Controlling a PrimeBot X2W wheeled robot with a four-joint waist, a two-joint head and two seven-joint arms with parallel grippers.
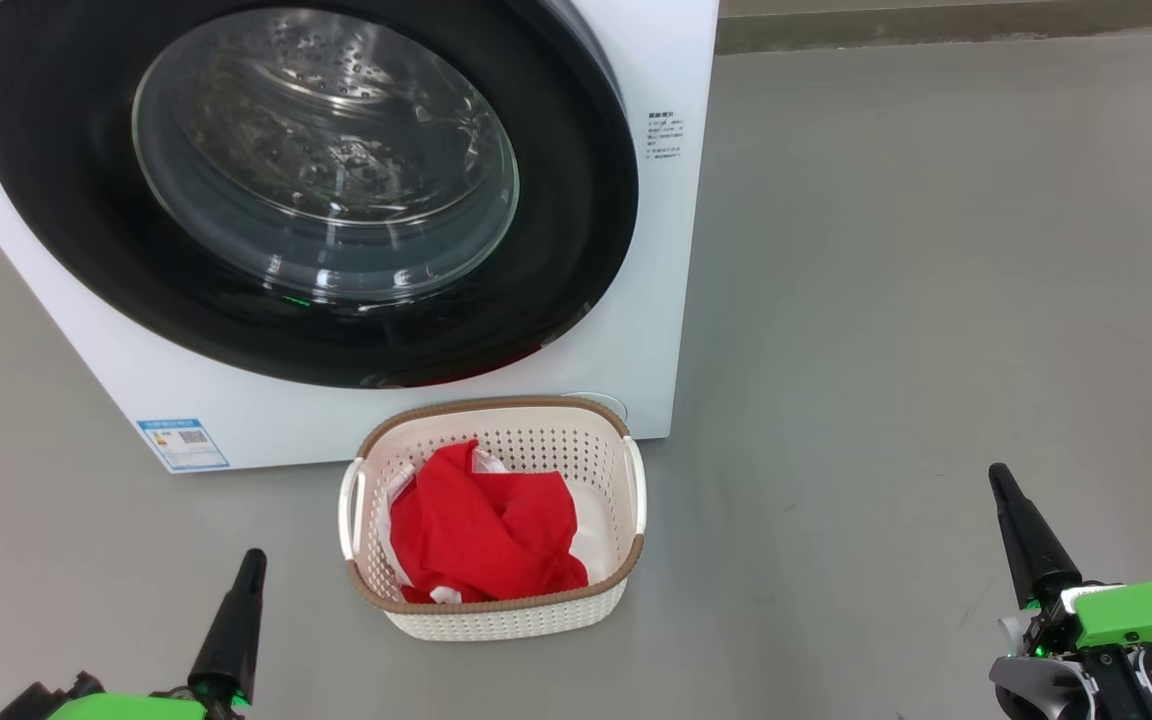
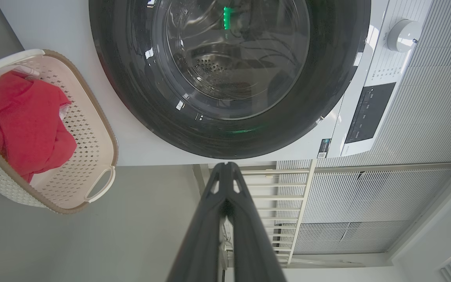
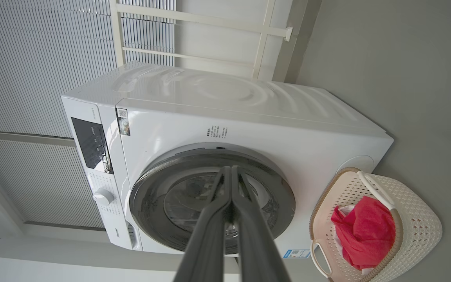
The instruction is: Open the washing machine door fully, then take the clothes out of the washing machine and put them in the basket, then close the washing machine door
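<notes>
From my seat this job looks all but finished. The washing machine door (image 1: 306, 190) lies flush against the front of the washing machine (image 1: 671, 250), its black rim seated all round, though I cannot confirm from here that the latch has caught. Through the glass I see bare steel drum (image 1: 336, 110) and no red fabric inside. The clothes (image 1: 481, 530) sit bunched in the basket (image 1: 506, 620), a red heap with a little white trim showing, below the brown rim and not spilling over. The basket stands on the floor (image 1: 886, 300) just in front of the machine's lower front edge, towards its right corner, apparently touching or nearly touching the white panel. I judge all three steps done, with nothing left but perhaps a check on the door. The left pincer (image 1: 252, 565) is closed right down, its fingers (image 2: 208, 227) pressed together at the tip, holding nothing and touching nothing, near the basket's left side. The right pincer (image 1: 1002, 485) is likewise fully closed and empty, well apart from the basket over bare floor.
</notes>
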